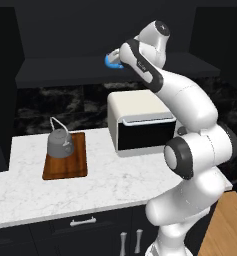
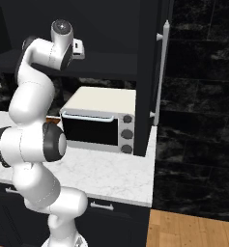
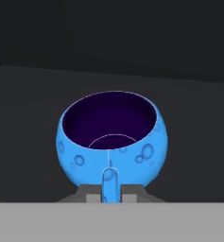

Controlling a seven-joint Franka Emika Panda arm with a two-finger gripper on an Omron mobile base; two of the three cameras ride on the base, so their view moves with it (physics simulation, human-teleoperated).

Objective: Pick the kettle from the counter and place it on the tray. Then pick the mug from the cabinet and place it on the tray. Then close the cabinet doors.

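Note:
The dark grey kettle stands on the brown wooden tray on the white counter. The blue mug sits upright on the shelf of the open black cabinet, above the toaster oven. My gripper reaches in to it at shelf height. In the hand view the mug faces me with its purple inside showing and its handle pointing at me. My gripper has its two tips pressed against either side of that handle.
A white toaster oven stands on the counter right of the tray, directly under the mug. The right cabinet door hangs open with its silver handle facing out. Dark drawers run below the counter; wooden floor lies to the right.

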